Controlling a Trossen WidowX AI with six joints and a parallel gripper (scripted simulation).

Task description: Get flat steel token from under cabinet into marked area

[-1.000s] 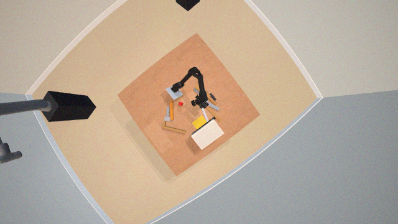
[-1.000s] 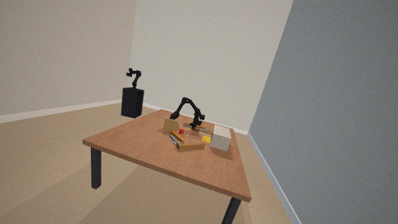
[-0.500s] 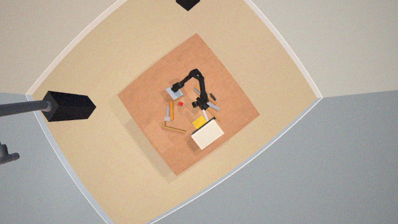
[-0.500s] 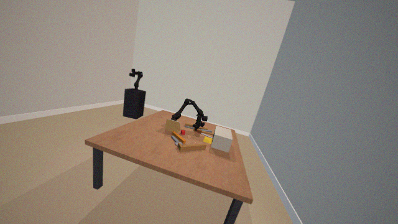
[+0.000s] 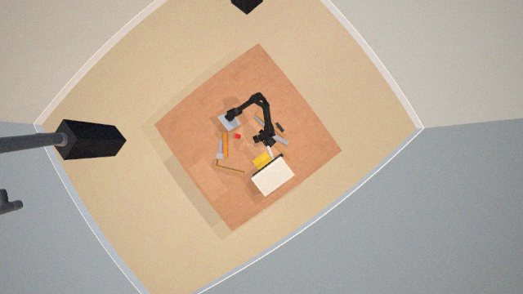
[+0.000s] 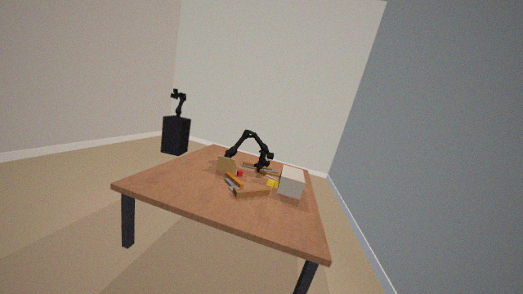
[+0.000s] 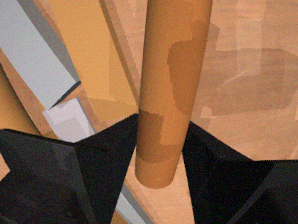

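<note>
My gripper [image 7: 160,121] [image 6: 258,170] is shut on a round orange-brown rod [image 7: 172,65], whose near end shows between the fingers in the wrist view; its far end is out of that view. The gripper is low over the table, a little away from the front of the white cabinet [image 5: 273,176] [image 6: 291,181]. A yellow patch [image 5: 261,160] [image 6: 272,183] lies directly in front of the cabinet. I cannot see the steel token, and the vent slots cannot be made out.
Grey and tan bars [image 5: 280,140] [image 7: 37,55] lie close beside the gripper. A white strip [image 5: 270,152] points at the cabinet. A red cube [image 5: 237,135] [image 6: 239,173], an orange bar [image 5: 225,144] [image 6: 234,180] and an angled tan piece [image 5: 230,168] [image 6: 253,193] lie on the other side.
</note>
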